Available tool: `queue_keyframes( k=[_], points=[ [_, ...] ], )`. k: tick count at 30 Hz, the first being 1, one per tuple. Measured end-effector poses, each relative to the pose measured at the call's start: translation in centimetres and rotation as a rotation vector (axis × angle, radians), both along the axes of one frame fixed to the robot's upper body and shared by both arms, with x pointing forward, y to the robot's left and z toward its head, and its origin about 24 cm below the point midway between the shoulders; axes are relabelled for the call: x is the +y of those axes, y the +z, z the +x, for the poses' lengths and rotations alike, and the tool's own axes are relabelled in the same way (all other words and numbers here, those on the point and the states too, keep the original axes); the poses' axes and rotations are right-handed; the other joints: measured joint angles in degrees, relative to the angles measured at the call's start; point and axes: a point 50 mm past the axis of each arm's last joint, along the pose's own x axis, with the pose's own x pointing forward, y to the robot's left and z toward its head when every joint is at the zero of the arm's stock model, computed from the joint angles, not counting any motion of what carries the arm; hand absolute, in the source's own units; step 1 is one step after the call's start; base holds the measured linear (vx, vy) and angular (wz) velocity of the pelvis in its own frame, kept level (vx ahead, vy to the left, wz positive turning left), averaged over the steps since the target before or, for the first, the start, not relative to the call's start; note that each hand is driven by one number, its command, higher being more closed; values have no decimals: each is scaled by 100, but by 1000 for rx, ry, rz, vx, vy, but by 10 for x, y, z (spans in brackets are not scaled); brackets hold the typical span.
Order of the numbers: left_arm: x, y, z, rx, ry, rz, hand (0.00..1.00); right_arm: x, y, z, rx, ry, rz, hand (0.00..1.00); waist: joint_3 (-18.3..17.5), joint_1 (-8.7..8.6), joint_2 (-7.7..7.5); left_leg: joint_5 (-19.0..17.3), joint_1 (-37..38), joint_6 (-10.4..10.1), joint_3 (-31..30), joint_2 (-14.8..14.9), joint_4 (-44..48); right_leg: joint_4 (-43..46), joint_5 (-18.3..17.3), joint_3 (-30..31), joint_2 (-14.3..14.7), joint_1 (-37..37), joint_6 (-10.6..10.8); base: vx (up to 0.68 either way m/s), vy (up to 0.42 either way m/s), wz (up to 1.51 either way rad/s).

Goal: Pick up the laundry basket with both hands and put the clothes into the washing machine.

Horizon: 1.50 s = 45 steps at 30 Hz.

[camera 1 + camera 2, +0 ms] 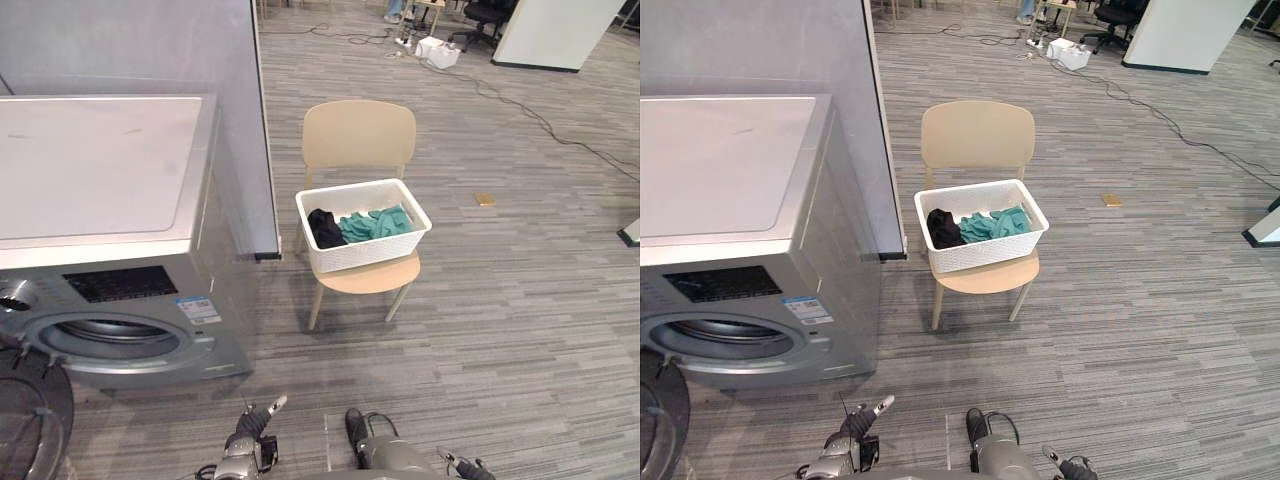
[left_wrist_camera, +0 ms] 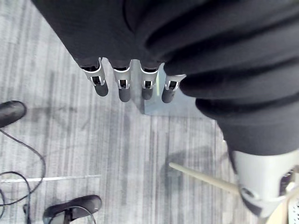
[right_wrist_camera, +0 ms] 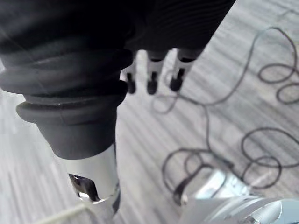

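Laundry basket, white with a patterned wall, sits on the seat of a pale wooden chair in the middle of the floor, well apart from both hands. At far left stands a silver washing machine with a flat top; its round door hangs open at the near left corner, and the drum opening faces the near side. A grey partition rises behind the machine, with the chair just to its right.

The left hand hangs low at the near edge, left of centre. Its fingers are straight and apart over bare floor, and it holds nothing.

Inside the basket, a black garment lies at the left end and teal clothes fill the middle and right.

The right hand hangs low at the near edge, right of centre, its fingers straight and empty above the floor.

Further right, a small tan object lies on the grey striped floor. A dark cable runs toward a white box at the far side.
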Motion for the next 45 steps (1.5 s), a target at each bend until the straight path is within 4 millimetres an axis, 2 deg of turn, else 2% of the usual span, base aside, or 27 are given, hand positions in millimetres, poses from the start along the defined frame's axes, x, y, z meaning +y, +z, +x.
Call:
queue_keyframes(
  k=[1,6,11,14,16,17,18,19,20,21,22,23,24,26,28,29,30,31,32,35,36,37,38,40,41,42,45],
  points=[
    [0,1,4,-10,0,-1,0,-1,0,2,-5,-3,-2,0,57,-4,92,0,58,-1,13,2,-58,37,-28,6,33,-5,40,80,-18,-12],
    [-2,0,3,2,-4,4,0,-12,2,1,-7,-41,-19,0,106,4,231,72,195,-41,-16,-109,-270,65,-124,79,49,12,209,54,4,-5],
    [6,-4,-11,48,-22,37,0,-9,-4,-13,47,-98,17,0,88,20,183,532,160,-12,-410,-307,-349,-581,54,-66,-273,472,141,32,3,31],
    [14,-7,-22,69,24,43,0,-10,-5,-15,55,-99,16,0,58,45,161,779,154,-158,-691,-283,-247,-476,-45,-253,-347,614,199,26,-68,35],
    [16,-9,-30,83,71,25,0,-9,-5,-14,54,-96,21,0,49,127,139,849,0,-211,-855,-190,169,-268,-228,-287,-350,611,121,34,-126,10],
    [15,-11,-36,93,104,7,0,-9,-5,-14,54,-94,21,0,55,158,139,857,-180,-202,-1042,-51,812,-64,-414,-301,-317,617,74,28,-125,1],
    [14,-12,-38,98,132,-6,0,-10,-5,-14,53,-86,20,0,69,190,139,904,-349,-128,-1175,37,1257,70,-490,-301,-295,621,64,16,-175,-2],
    [18,-10,-39,81,186,-6,0,-9,-4,-11,47,-56,18,0,87,208,125,1163,-772,262,-1494,183,2236,336,-673,-306,-272,622,17,-8,-159,-16],
    [23,-9,-40,76,218,5,0,-10,-3,-6,32,-20,12,0,118,231,124,1738,-1175,722,-1801,260,3048,577,-846,-249,-239,681,-54,2,-176,-25],
    [24,-10,-43,78,235,5,0,-10,-2,-4,24,-5,7,0,155,252,81,2117,-1285,752,-1921,292,3333,646,-942,-184,-219,736,-119,37,-82,-55],
    [26,-11,-50,92,258,6,0,-8,-1,1,11,33,2,0,155,324,90,2639,-1406,782,-1993,306,3699,715,-1134,-11,-228,832,-331,69,-5,-57],
    [29,-11,-50,92,272,8,0,-10,2,9,-6,77,-21,0,178,326,146,2341,-1634,754,-2065,222,3946,720,-1239,55,-223,864,-467,75,12,-47],
    [28,-11,-50,90,273,6,0,-10,3,13,-15,90,-27,0,181,332,151,1957,-1808,669,-2072,122,4004,719,-1240,76,-234,827,-468,50,-4,-17],
    [32,-10,-51,85,278,15,0,-9,4,17,-18,114,-31,0,218,413,120,728,-2197,402,-1993,-409,3545,690,-1244,168,-297,799,-464,58,38,-14],
    [32,-11,-53,89,295,11,0,-10,4,16,-16,114,-33,0,225,474,136,653,-2020,495,-1696,-651,2370,687,-1285,175,-320,857,-395,57,109,-13],
    [28,-12,-56,97,309,-1,0,-13,5,17,-20,121,-43,0,225,484,227,662,-1800,502,-1542,-740,1291,713,-1329,171,-254,854,-328,45,190,-16],
    [26,-13,-59,105,328,-14,0,-10,5,21,-25,146,-45,0,214,494,250,409,-1699,869,-1507,-809,875,790,-1393,261,-206,803,-231,40,179,-15],
    [27,-13,-60,110,339,-13,0,-9,6,26,-34,171,-52,0,198,491,291,391,-1676,856,-1469,-876,761,733,-1402,331,-235,805,-186,66,145,-20],
    [29,-14,-62,116,356,-14,0,-6,7,30,-40,196,-54,0,159,499,201,388,-1649,860,-1453,-1004,586,633,-1353,418,-306,806,-108,111,131,-20],
    [33,-13,-64,116,380,-7,0,8,6,36,-49,253,-36,0,76,497,24,333,-1487,951,-1240,-1302,355,1060,-1499,618,-532,714,258,192,189,-10],
    [32,-13,-64,116,374,-9,0,8,6,35,-45,256,-35,0,50,504,94,293,-1403,1007,-1194,-1405,289,1174,-1588,636,-594,734,394,167,129,-7],
    [29,-13,-61,113,354,-8,0,10,5,34,-44,270,-35,0,5,511,31,228,-1255,1076,-1141,-1516,201,1383,-1695,653,-694,685,563,239,136,-14],
    [28,-13,-60,112,337,-8,0,10,6,36,-43,307,-45,0,-7,514,56,203,-1094,1078,-1082,-1632,65,1933,-1796,654,-723,507,710,291,112,-23],
    [27,-11,-50,93,289,3,0,11,10,43,-82,310,-58,0,54,504,-46,152,-916,1115,-1012,-1693,63,3596,-1560,655,-635,-259,923,291,26,-13],
    [27,-9,-42,75,254,11,0,14,12,47,-106,305,-59,0,129,484,-134,105,-793,1157,-1030,-1676,157,4356,-1215,630,-567,-584,968,265,-55,15],
    [26,-7,-33,56,222,18,0,14,13,46,-113,299,-59,0,161,471,-130,82,-684,1146,-1087,-1614,235,4849,-1133,561,-510,-725,947,327,-111,26],
    [12,-2,-11,10,132,5,0,13,13,45,-121,270,-55,0,199,466,-182,45,-566,1075,-1299,-1360,337,4812,-1585,381,-574,-931,660,276,-163,36]
  ],
)
